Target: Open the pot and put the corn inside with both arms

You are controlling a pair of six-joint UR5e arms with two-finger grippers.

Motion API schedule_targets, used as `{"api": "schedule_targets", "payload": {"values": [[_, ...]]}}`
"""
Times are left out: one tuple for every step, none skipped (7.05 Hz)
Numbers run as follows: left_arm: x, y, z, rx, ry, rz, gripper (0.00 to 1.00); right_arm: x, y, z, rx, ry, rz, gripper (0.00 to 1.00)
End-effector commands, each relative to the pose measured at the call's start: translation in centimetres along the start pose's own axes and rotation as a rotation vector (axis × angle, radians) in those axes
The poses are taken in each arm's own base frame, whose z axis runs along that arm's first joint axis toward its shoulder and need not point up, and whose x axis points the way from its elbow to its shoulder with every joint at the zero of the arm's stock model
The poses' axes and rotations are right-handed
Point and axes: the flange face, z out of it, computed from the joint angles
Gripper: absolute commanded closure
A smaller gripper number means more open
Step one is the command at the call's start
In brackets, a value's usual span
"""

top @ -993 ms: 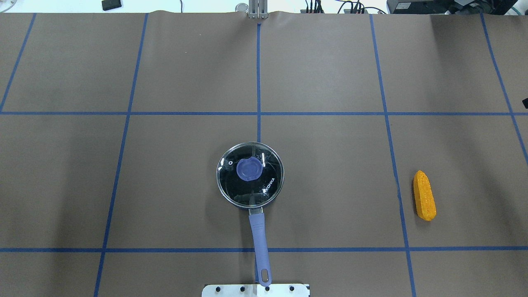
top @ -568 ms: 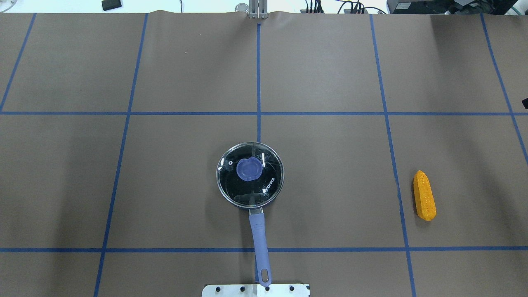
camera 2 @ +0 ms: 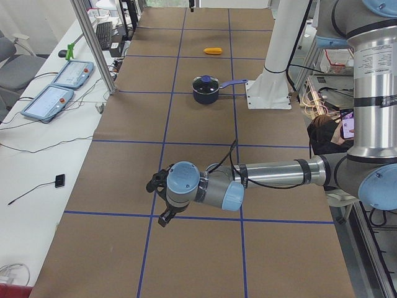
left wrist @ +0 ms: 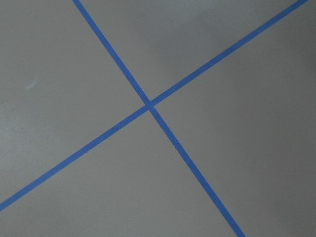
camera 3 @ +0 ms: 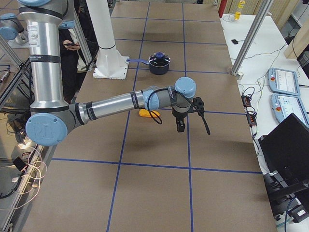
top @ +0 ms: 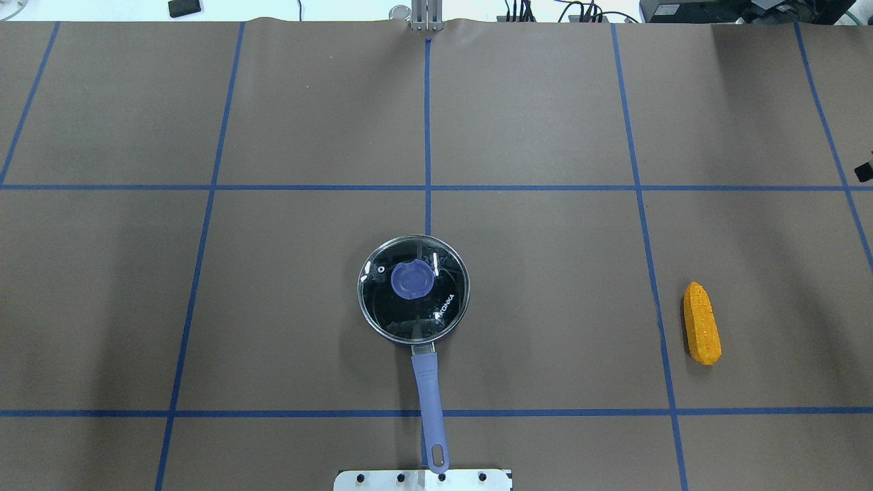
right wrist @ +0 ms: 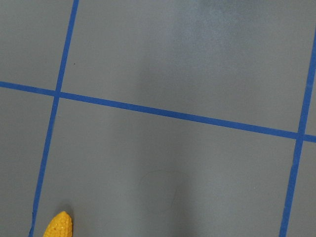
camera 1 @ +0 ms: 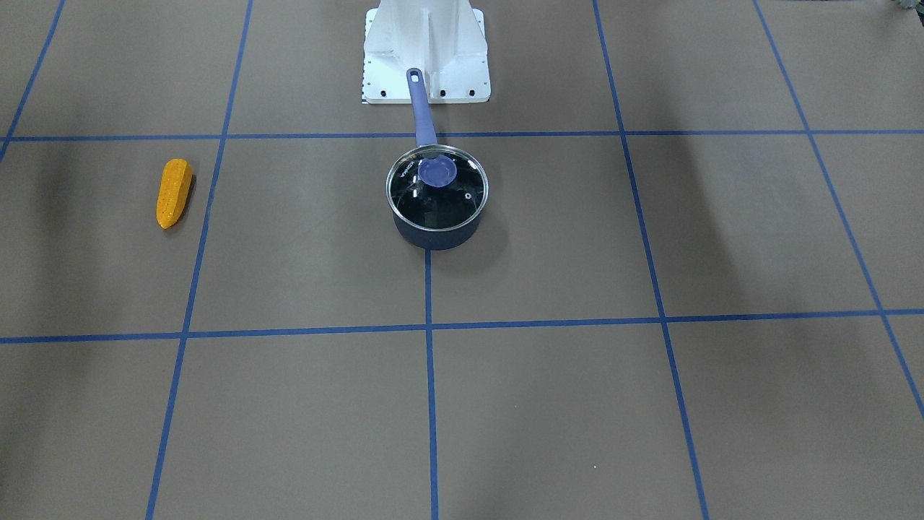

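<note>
Edging inward at the overhead view's right edge, the right gripper [camera 3: 189, 123] approaches the yellow-orange bumpy toy corn cob [top: 702, 323]; the glass-lidded dark-blue pot [camera 1: 437, 237] remains closed; gripper jaw width cannot be told.

One pot [camera 1: 436, 235]; one lid [top: 413, 298]; one corn [top: 702, 323]; two arms [camera 2: 273, 174] [camera 3: 111, 104].

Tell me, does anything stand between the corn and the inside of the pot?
Yes: the lid sits on the pot, closing it. On the table between the corn and the pot, no other object shows.
</note>
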Motion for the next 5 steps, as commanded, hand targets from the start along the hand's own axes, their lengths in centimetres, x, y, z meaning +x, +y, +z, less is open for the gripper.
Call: {"api": "schedule_targets", "payload": {"values": [[0.1,-0.5,-0.3,0.006,-0.002,-0.008,0.01,-2.0,-0.8,0.8,-0.014,-0.003,0.013,0.0],[0.4,-1.1,-0.6,0.016,0.0,-0.026,0.01,-3.6,-1.4,1.6,-0.027,-0.007,0.043,0.0],[0.7,-1.6,-1.1,0.025,0.0,-0.031,0.01,-5.4,-1.8,2.6,-0.042,-0.012,0.069,0.0],[1.3,-2.1,-1.8,0.037,-0.006,-0.059,0.01,-7.2,-2.2,3.4,-0.055,-0.02,0.091,0.0],[1.9,-2.8,-2.5,0.047,-0.009,-0.062,0.01,-9.7,-2.4,4.9,-0.081,-0.026,0.115,0.0]]}}
